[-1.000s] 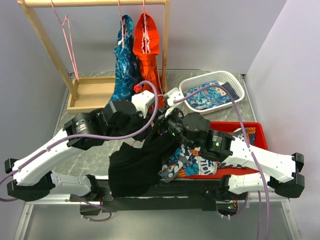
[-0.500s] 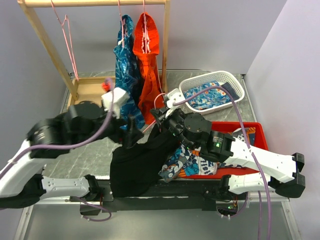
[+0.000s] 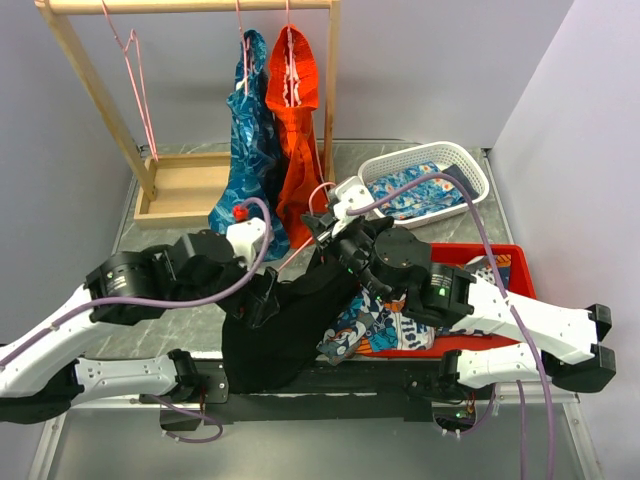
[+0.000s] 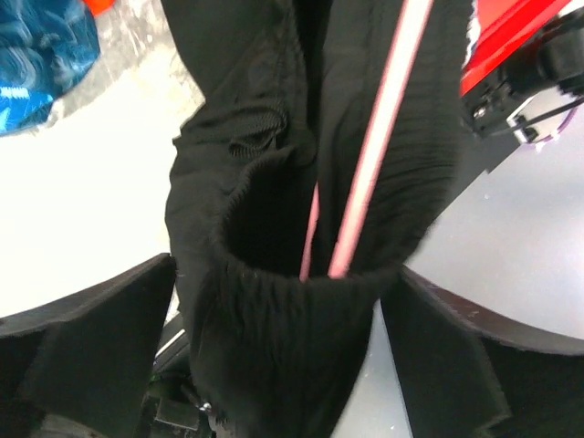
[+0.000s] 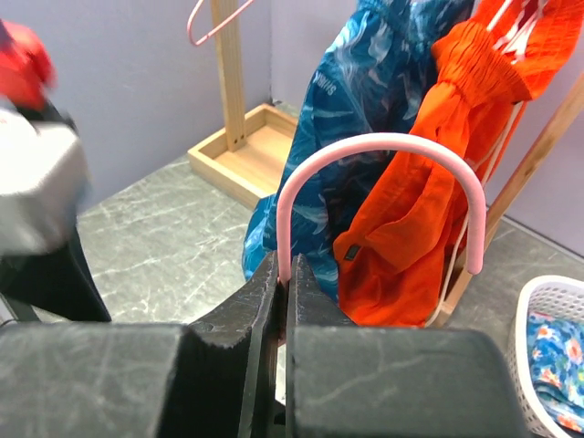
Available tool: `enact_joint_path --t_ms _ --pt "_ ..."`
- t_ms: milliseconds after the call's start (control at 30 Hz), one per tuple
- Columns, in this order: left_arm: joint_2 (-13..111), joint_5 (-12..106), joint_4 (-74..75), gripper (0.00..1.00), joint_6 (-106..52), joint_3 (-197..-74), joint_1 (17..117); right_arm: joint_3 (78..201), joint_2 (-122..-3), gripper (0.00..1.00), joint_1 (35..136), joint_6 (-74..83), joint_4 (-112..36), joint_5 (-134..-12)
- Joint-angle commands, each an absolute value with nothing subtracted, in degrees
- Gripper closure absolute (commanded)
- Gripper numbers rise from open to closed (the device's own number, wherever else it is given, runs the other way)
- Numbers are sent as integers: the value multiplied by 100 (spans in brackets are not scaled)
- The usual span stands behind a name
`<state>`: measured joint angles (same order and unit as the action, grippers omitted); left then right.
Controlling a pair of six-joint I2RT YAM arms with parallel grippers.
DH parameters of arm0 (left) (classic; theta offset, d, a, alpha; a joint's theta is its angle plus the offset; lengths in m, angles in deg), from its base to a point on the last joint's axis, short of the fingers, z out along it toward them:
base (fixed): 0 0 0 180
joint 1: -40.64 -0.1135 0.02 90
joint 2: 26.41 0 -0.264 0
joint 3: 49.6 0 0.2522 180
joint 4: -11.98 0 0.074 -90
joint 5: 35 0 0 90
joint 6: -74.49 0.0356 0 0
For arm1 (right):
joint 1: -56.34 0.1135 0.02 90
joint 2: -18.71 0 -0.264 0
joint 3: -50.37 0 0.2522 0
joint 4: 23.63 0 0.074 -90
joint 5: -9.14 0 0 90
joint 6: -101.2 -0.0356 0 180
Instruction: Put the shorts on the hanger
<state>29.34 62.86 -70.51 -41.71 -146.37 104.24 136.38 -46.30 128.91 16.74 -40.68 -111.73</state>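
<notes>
The black shorts (image 3: 290, 330) hang over the table's near edge, threaded on the pink hanger (image 4: 383, 137), whose two wires run down into a fabric opening in the left wrist view. My left gripper (image 3: 262, 295) is open. Its fingers (image 4: 91, 338) stand wide on either side of the shorts (image 4: 274, 347) without pinching them. My right gripper (image 5: 283, 274) is shut on the neck of the hanger, just below its curved hook (image 5: 383, 146). In the top view this gripper (image 3: 325, 230) sits above the shorts' upper end.
A wooden rack (image 3: 95, 90) stands at the back left. On it hang a blue patterned garment (image 3: 250, 130), an orange-red garment (image 3: 297, 90) and a bare pink hanger (image 3: 135, 70). A white basket (image 3: 470, 165) and a red bin (image 3: 515, 265) with clothes are on the right.
My left gripper has opened and let go of the shorts, and its arm swung left and then came back beside them. The right gripper keeps its hold on the hanger.
</notes>
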Motion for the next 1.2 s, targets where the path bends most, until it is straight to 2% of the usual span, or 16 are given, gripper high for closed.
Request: enact_joint_path --t_ms 0,33,133,233,267,367,567,633,667,733,767,833,867,933,1033,1167 --pt "2835 6142 -6806 10 -4179 -14423 10445 14076 -4571 100 12990 1910 -3818 -11425" --pt "2791 6133 -6736 12 -4179 -14370 10445 14094 -4571 100 12999 1919 -3835 -11434" --pt "2642 6177 -6402 26 -4171 -14177 10445 14129 -4597 100 12999 1954 -3853 -11469" --pt "2484 6195 -6051 48 -4206 -14010 10445 14173 -4641 100 12999 1955 -3853 -11469" --pt "2448 6186 -5945 65 -4214 -13914 10445 14173 -4641 100 12999 1955 -3862 -11469" --pt "2308 6343 -5628 99 -4258 -13720 10445 14226 -4694 100 12999 1946 -3888 -11496" --pt "1816 6502 -5267 99 -4320 -13429 10445 14235 -4773 100 12999 1849 -3932 -11478" --pt "1719 6546 -5329 99 -4329 -13464 10445 14244 -4826 91 12999 1761 -3967 -11452" --pt "1693 6546 -5338 99 -4337 -13464 10445 14270 -4835 80 12999 1735 -3976 -11365" --pt "1631 6537 -5373 99 -4338 -13430 10445 14288 -4870 68 12999 1656 -4011 -11268" --pt "1596 6537 -5382 99 -4338 -13420 10445 14314 -4870 58 12999 1621 -4029 -11198" --pt "1508 6511 -5408 99 -4311 -13394 10445 14349 -4914 49 12999 1542 -4081 -11197" --pt "1473 6494 -5391 99 -4285 -13394 10445 14375 -4922 40 12999 1515 -4099 -11206" --pt "1332 6450 -5355 99 -4250 -13394 10445 14358 -4879 30 12999 1471 -4064 -11276" --pt "1262 6441 -5486 99 -4197 -13525 10445 14279 -4747 21 12990 1349 -3976 -11565" --pt "1227 6520 -5689 99 -4258 -13631 10445 14226 -4510 17 12815 1128 -3975 -12207"
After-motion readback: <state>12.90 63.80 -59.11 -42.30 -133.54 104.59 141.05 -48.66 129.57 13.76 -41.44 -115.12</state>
